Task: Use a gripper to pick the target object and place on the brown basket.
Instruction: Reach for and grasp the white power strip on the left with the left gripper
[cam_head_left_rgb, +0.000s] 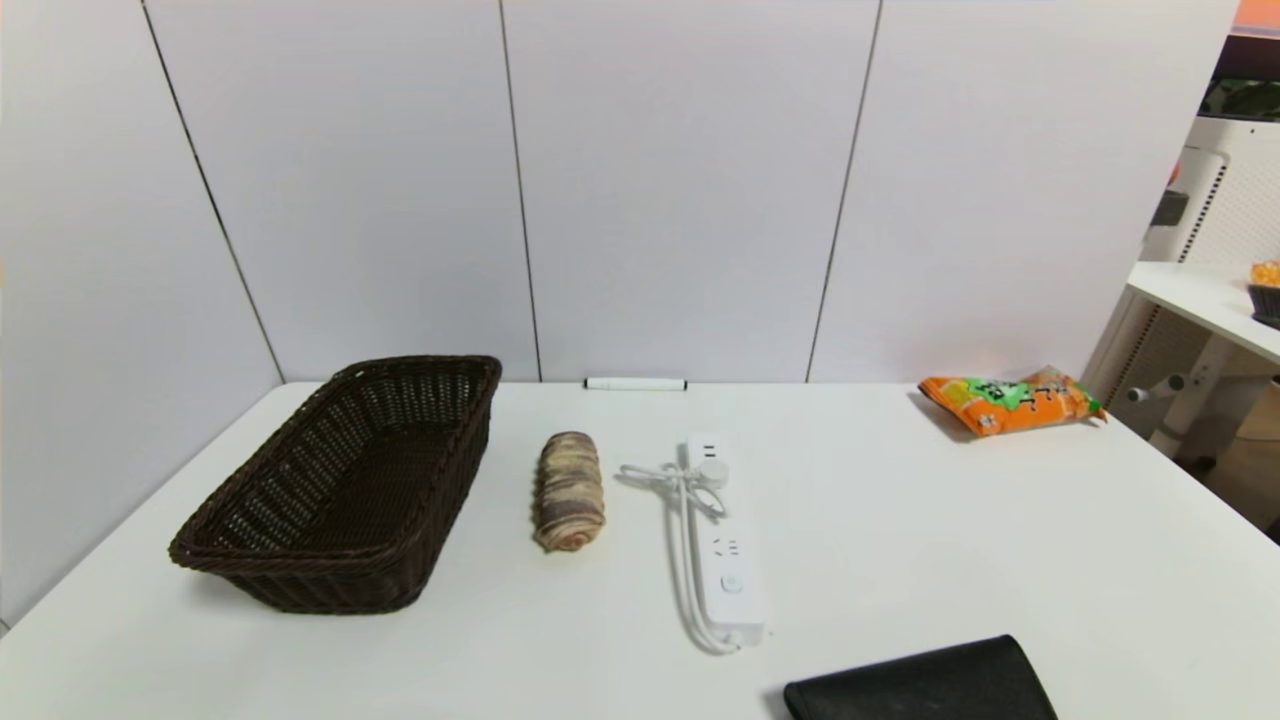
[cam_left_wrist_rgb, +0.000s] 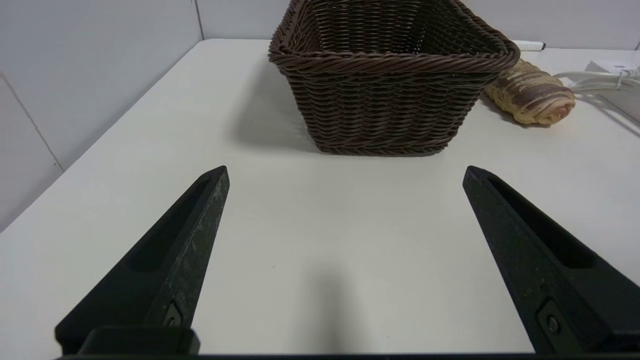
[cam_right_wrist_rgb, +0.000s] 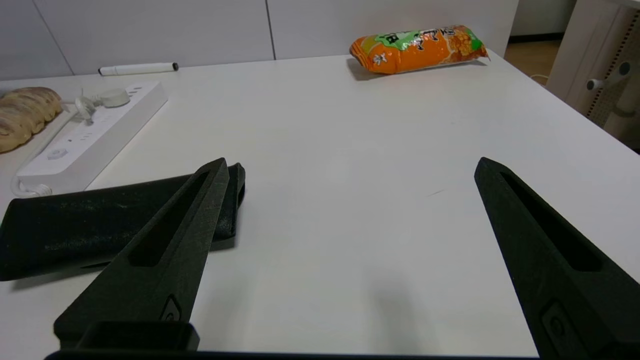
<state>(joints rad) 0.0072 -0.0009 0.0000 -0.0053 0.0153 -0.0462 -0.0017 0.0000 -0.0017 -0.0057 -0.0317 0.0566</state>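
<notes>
The power strip (cam_head_left_rgb: 722, 545) lies mid-tabletop between the bread roll (cam_head_left_rgb: 569, 491) and the black pouch (cam_head_left_rgb: 920, 685), with its loose cord (cam_head_left_rgb: 680, 540) alongside, so a grab could snag the cord or nudge the roll. The wicker basket (cam_head_left_rgb: 350, 480) sits toward the left edge. Both claws, left (cam_left_wrist_rgb: 345, 172) and right (cam_right_wrist_rgb: 350, 167), hover wide open and empty over the near edge.

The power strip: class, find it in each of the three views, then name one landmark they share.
Head view: the power strip lies mid-table, right of the bread roll.
Left wrist view: only its end shows at the edge, past the roll.
Right wrist view: it lies beyond the black pouch.
Shared landmark: the bread roll.
</notes>
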